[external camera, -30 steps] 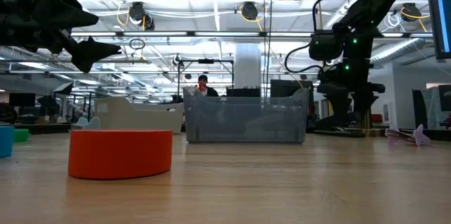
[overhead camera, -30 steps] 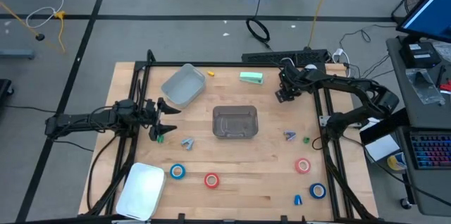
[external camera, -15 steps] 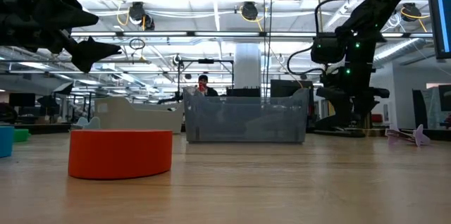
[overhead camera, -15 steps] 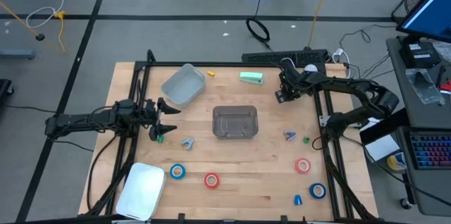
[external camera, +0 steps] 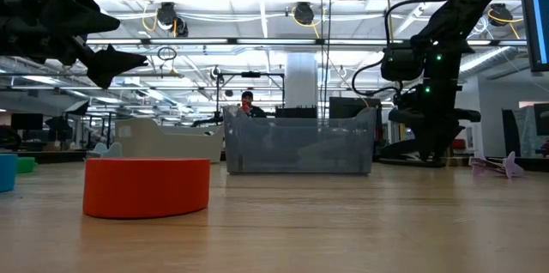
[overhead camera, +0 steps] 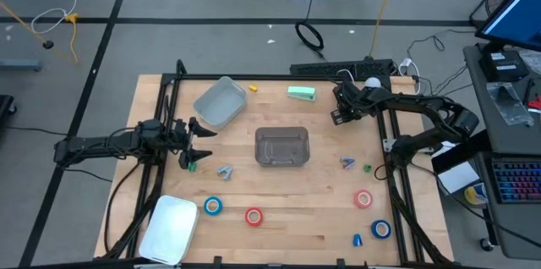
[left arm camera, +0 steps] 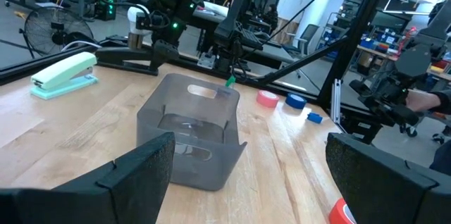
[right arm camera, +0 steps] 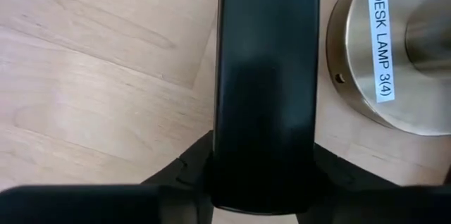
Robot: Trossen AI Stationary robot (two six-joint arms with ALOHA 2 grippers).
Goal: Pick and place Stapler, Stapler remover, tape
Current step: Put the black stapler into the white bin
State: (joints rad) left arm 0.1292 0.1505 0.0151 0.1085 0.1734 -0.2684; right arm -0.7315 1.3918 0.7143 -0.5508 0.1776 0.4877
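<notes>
R gripper (overhead camera: 339, 113) sits at back-right of table, low over a black oblong thing (right arm camera: 266, 90) that runs straight ahead in the R wrist view, just beside a brass desk lamp base (right arm camera: 394, 55). Could be a black stapler, can't confirm. Whether R is clamped on it or not: can't tell. L gripper (overhead camera: 193, 142) hovers over the left side of the table, fingers (left arm camera: 134, 168) wide apart, nothing held. Key relation: mint-green stapler (overhead camera: 301, 93) lies near the back edge, just inboard of R gripper toward table centre, long axis roughly along that edge. R arm is much nearer, L is well apart. Clear grey bin (overhead camera: 281, 146) at table centre looks empty and sits between both arms, so prob the drop spot. Counts: tape x4, i.e. blue roll (overhead camera: 213, 206) + red roll (overhead camera: 254, 216) front-left, pinkish-red roll (overhead camera: 363, 199) + second blue roll (overhead camera: 381, 229) front-right. Likely staple removers x2: grey one (overhead camera: 224, 171) left of bin, purple one (overhead camera: 347, 163) right of it. Bins x2 w/ tilted bin (overhead camera: 220, 102) at back-left, plus white lid (overhead camera: 169, 227) at front-left corner. Nothing binned yet, by my read.
</notes>
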